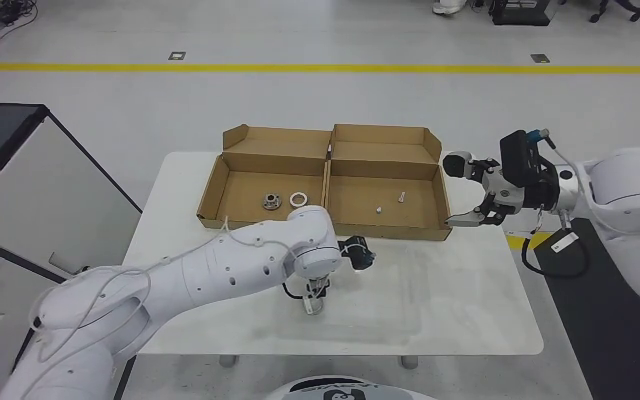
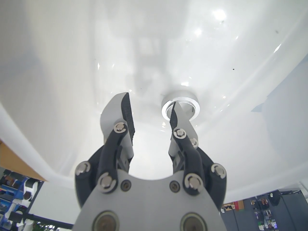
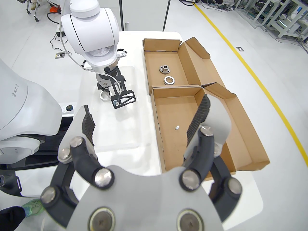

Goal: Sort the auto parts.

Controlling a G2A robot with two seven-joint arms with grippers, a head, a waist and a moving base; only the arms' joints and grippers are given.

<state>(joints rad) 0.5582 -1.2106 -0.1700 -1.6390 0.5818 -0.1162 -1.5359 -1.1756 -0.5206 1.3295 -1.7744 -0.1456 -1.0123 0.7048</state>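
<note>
Both fingers of the left gripper (image 2: pixel 150 100) stand partly apart, one tip above the ring (image 2: pixel 181 95), which lies flat on the table (image 2: pixel 72 49), hole upward. Right gripper (image 3: pixel 146 106) gapes wide, empty.

Right hand (image 3: pixel 146 106) spread, ring (image 3: pixel 169 80) in cardboard box (image 3: pixel 192 55)

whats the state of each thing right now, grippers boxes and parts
left gripper: open, one finger above the loose ring
loose ring: flat on the table, ungripped
right gripper: open, empty, beside the screw box
screw box: open, holds two screws
ring box: open, holds a flanged part and a boxed ring, both flat
</note>
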